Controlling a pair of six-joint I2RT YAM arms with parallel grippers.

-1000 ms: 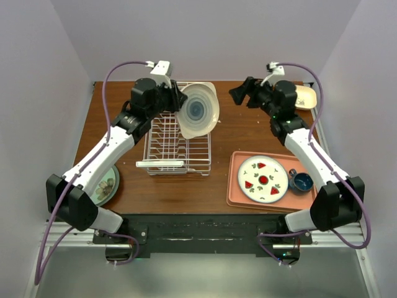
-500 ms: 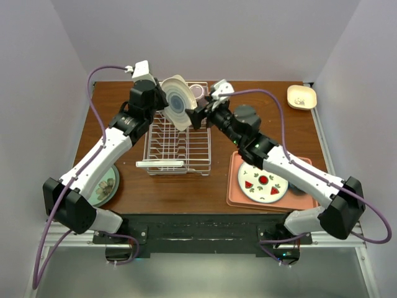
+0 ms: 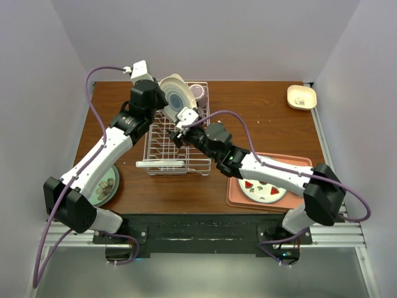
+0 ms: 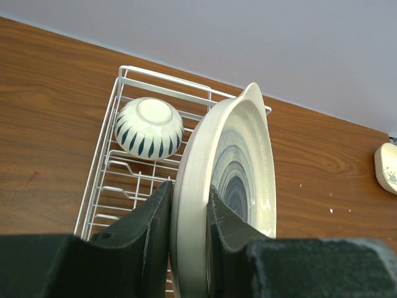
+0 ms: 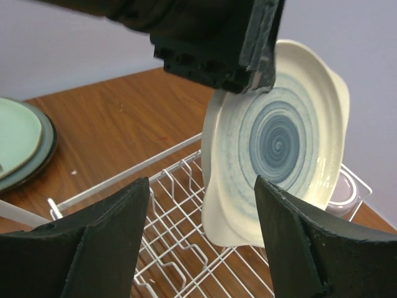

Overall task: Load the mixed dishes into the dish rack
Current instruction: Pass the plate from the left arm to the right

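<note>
My left gripper (image 3: 158, 99) is shut on the rim of the cream plate with a blue-ringed centre (image 3: 176, 99), holding it upright over the far end of the white wire dish rack (image 3: 177, 152). In the left wrist view the jaws (image 4: 189, 195) pinch the plate's edge (image 4: 239, 167) from both sides. My right gripper (image 3: 180, 128) is open and empty over the rack's middle, facing the plate (image 5: 279, 136), which stands between and beyond its fingertips (image 5: 201, 186). A white bowl with blue stripes (image 4: 149, 127) lies upside down in the rack (image 4: 124, 180). A purple cup (image 5: 344, 186) sits behind the plate.
A salmon-pink tray (image 3: 232, 183) at front right holds a red-patterned plate (image 3: 257, 187), partly under my right arm. Green plates (image 3: 104, 185) are stacked at front left and show in the right wrist view (image 5: 18, 139). A small cream dish (image 3: 301, 97) sits far right.
My right arm swung from just right of the rack across to its middle, jaws open towards the plate. My left gripper carried the plate left, over the rack's far end.
</note>
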